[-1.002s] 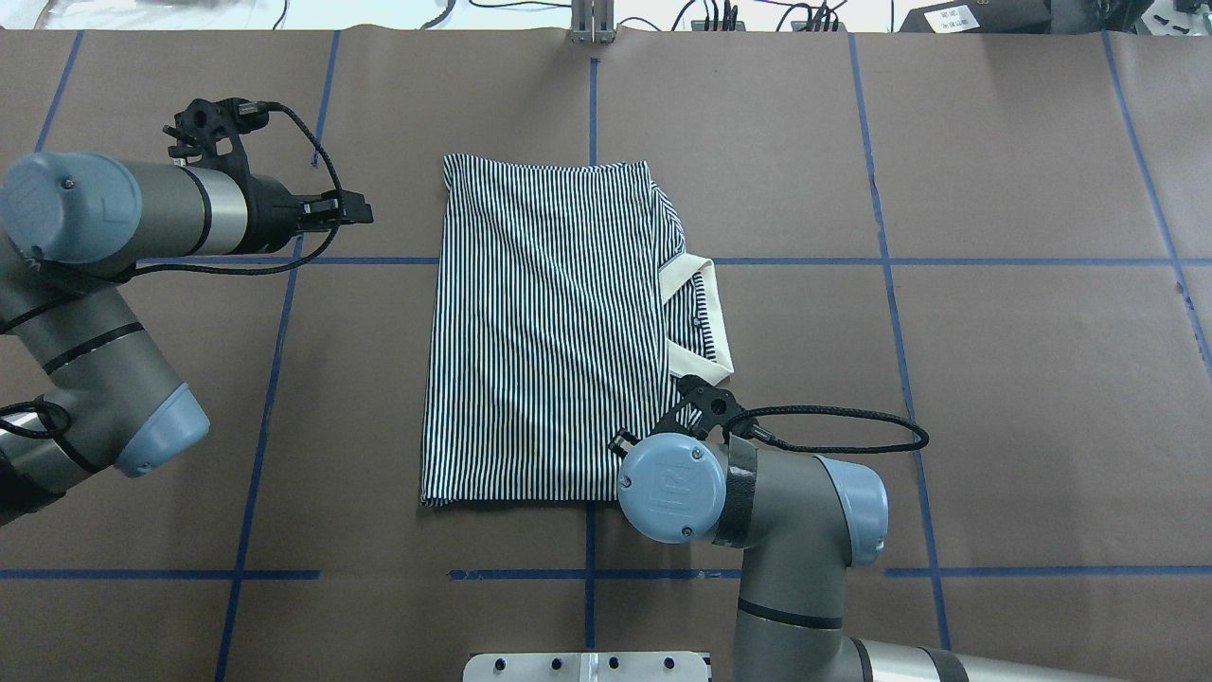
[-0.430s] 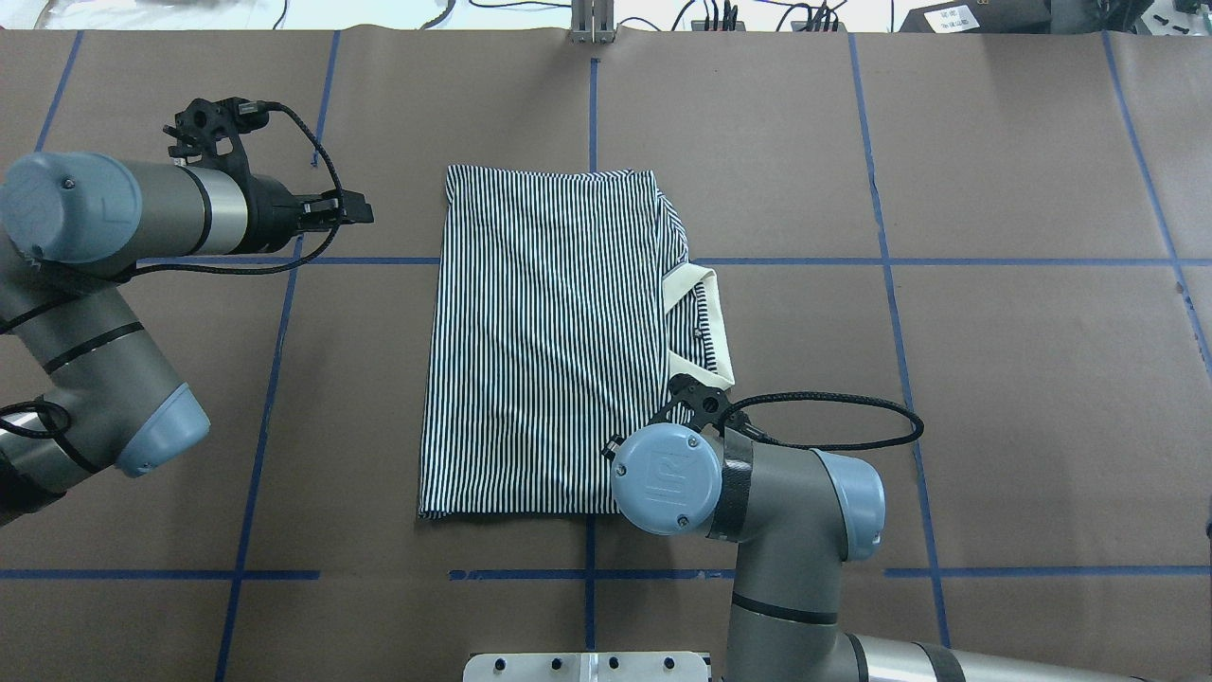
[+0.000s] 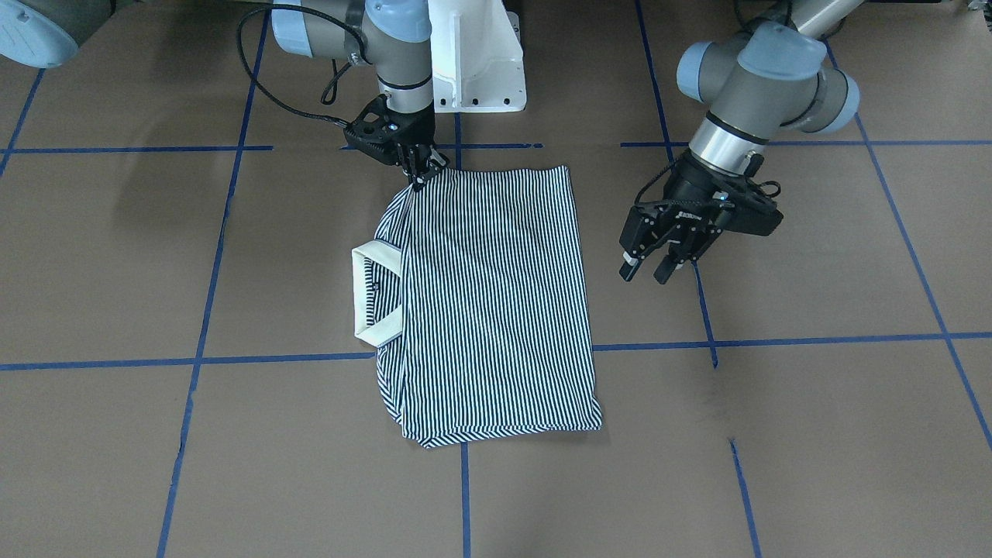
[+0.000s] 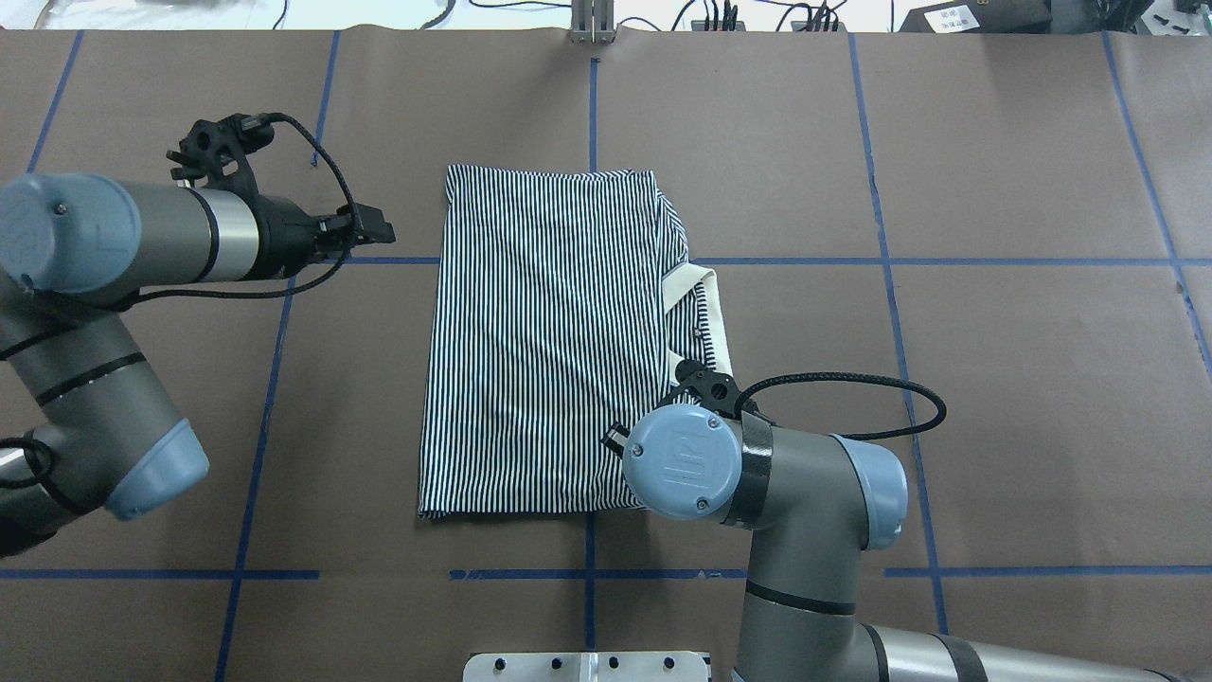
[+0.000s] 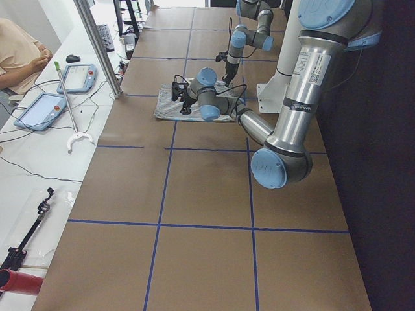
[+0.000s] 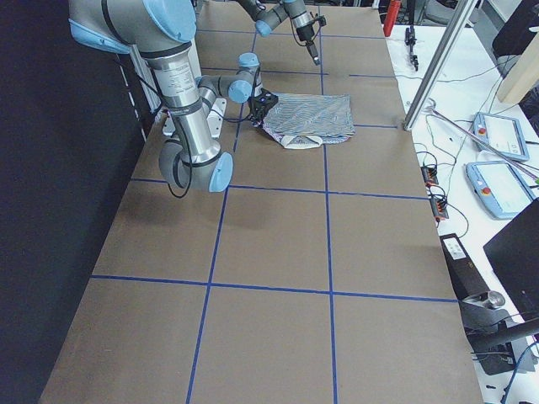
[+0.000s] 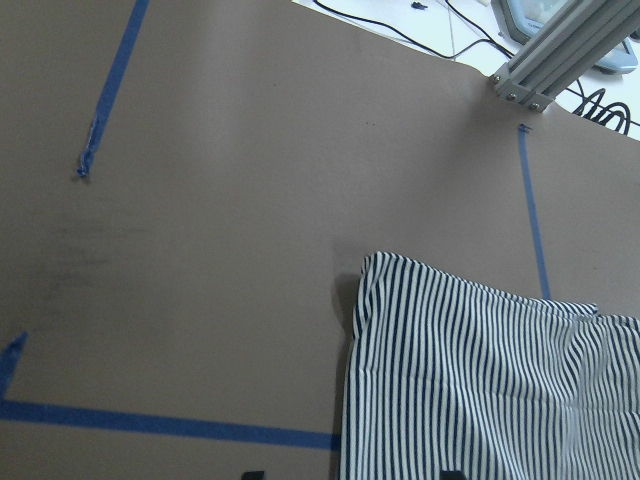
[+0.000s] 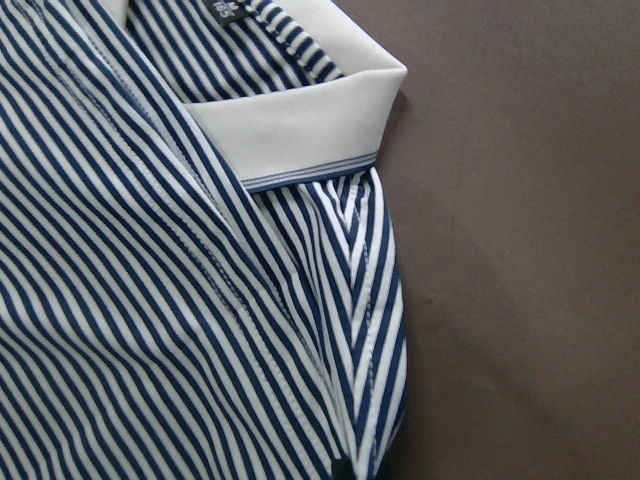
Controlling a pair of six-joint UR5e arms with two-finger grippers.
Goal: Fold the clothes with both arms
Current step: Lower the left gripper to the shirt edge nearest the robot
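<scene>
On the table (image 4: 994,379), a sheet of brown paper covers the whole top, marked into large squares by blue tape lines (image 4: 947,260). The polo shirt (image 4: 540,332) lies near the middle, folded into a tall striped rectangle, with its cream collar (image 4: 720,317) sticking out on the right side. The right gripper (image 3: 418,175) is at the shirt's near right corner, just below the collar, its fingers pinched together on the striped fabric there; from overhead the arm's own wrist hides it. The left gripper (image 3: 645,273) hangs above bare paper to the left of the shirt, apart from it, with its fingers spread and nothing between them. Its wrist camera looks down on the shirt's far left corner and the paper beside it.

At the table's far edge stands an aluminium post (image 4: 592,24), and behind it runs a white bench strewn with black cables. Two tablet-like control pendants (image 5: 83,76) lie on that bench, and a person (image 5: 19,55) sits at it. The arms reach down from above on the near side.
</scene>
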